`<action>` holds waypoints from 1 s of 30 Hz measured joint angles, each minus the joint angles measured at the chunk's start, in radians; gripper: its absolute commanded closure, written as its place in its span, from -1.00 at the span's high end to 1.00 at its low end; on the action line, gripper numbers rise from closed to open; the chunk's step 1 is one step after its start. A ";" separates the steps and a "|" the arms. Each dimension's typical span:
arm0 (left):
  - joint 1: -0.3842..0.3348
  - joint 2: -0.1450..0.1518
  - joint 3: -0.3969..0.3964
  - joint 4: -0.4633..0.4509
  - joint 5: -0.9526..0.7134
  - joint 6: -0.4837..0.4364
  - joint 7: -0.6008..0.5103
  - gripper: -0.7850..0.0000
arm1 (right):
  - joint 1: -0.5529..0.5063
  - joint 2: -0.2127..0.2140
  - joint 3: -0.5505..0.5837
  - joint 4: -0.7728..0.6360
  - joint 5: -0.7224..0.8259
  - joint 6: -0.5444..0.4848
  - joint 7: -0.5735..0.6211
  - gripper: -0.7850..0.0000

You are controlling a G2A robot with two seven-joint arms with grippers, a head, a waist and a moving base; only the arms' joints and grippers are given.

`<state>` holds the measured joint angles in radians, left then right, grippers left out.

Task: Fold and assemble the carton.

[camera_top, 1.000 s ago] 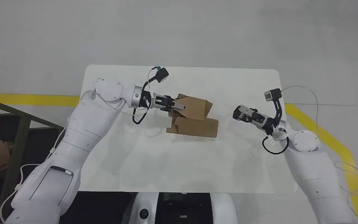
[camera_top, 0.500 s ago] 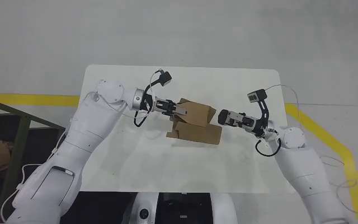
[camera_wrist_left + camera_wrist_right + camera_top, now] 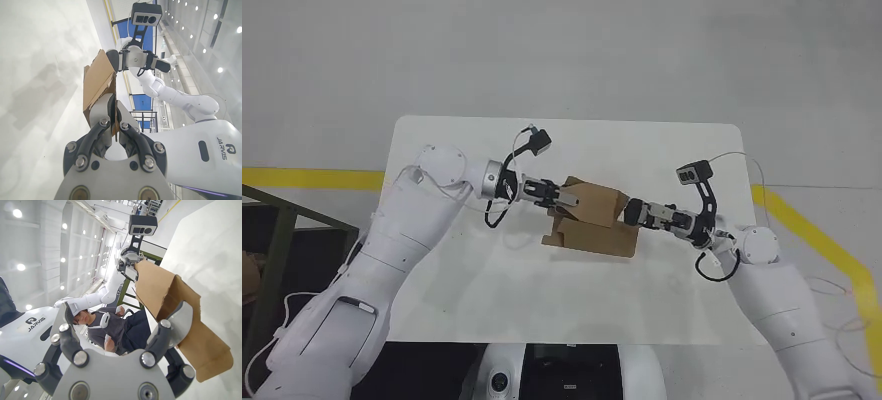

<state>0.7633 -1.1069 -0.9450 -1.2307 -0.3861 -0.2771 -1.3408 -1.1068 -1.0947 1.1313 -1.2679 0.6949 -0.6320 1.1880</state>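
1 carton [image 3: 594,224] spans lengthwise from left gripper [image 3: 564,198], clamped on its flap, to right gripper [image 3: 627,212], spread open.

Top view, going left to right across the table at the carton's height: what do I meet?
First the left gripper, shut on a flap → carton → right gripper, open at the carton's other end.

Brown corrugated carton [image 3: 597,235], partly folded, flaps loose, near the middle of the white table [image 3: 462,290].
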 measured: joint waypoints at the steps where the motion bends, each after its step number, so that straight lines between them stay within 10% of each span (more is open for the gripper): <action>1: 0.000 -0.001 0.001 0.000 -0.005 -0.001 -0.002 -1.00 | 0.003 -0.002 -0.004 0.003 0.003 0.000 0.000 1.00; 12: 0.007 -0.001 -0.006 0.002 -0.033 -0.002 -0.004 -1.00 | 0.014 -0.013 -0.034 0.011 0.059 0.006 0.006 0.98; 22: 0.007 -0.002 -0.011 0.006 -0.056 -0.006 -0.008 -1.00 | 0.017 -0.022 -0.055 0.031 0.093 0.008 0.008 0.45; 30: 0.010 -0.002 -0.015 0.005 -0.059 -0.005 -0.012 -1.00 | 0.032 -0.030 -0.078 0.043 0.091 0.018 0.018 0.40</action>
<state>0.7735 -1.1089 -0.9597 -1.2257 -0.4448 -0.2821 -1.3530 -1.0750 -1.1243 1.0532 -1.2253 0.7856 -0.6138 1.2064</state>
